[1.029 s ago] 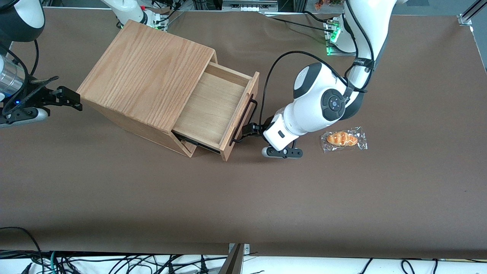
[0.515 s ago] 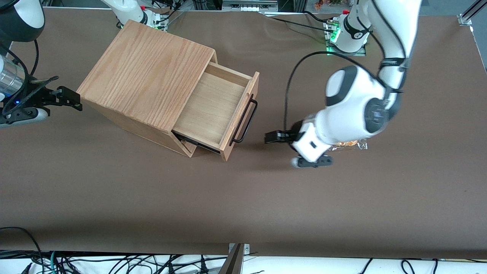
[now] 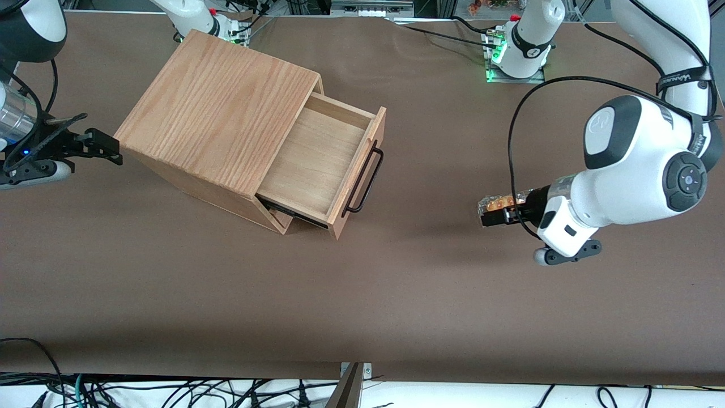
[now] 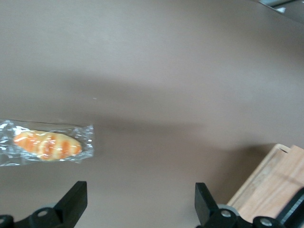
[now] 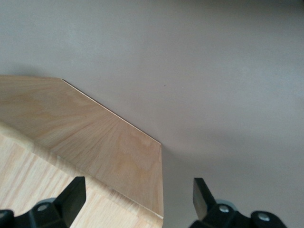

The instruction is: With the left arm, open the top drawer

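The top drawer (image 3: 317, 164) stands pulled well out of the oak cabinet (image 3: 218, 107), its pale inside bare and its black bar handle (image 3: 364, 180) free. The left arm's gripper (image 3: 501, 217) is far from the handle, toward the working arm's end of the table, hanging over a wrapped bread roll (image 3: 495, 203) and partly covering it. In the left wrist view the gripper (image 4: 141, 204) is open, its fingers (image 4: 76, 199) wide apart with only bare table between them. The roll (image 4: 46, 144) lies outside the fingers. A wooden corner of the drawer (image 4: 270, 190) shows.
The brown table (image 3: 396, 294) stretches between the drawer front and the gripper. The arm's black cable (image 3: 512, 130) loops above the table. The left arm's base (image 3: 518, 51) stands farther from the front camera, at the table's edge.
The gripper has let go of the drawer handle and swung away toward the working arm's end, passing over the bread roll. The drawer has stayed pulled out.
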Controlling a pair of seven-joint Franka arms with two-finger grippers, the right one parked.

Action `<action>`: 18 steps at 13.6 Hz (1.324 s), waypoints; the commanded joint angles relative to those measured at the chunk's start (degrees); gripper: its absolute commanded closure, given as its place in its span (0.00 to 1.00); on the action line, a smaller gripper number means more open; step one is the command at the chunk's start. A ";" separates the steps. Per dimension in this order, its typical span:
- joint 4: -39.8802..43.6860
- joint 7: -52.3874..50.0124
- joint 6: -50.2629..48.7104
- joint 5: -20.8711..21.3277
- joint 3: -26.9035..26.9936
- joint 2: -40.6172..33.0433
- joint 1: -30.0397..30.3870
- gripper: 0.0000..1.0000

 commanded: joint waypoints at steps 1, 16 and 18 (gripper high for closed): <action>-0.36 5.60 -2.23 1.85 -0.32 -0.82 2.81 0.00; -19.76 31.89 0.66 13.72 4.59 -20.57 10.74 0.00; -22.59 36.46 0.58 13.71 4.68 -25.32 10.82 0.00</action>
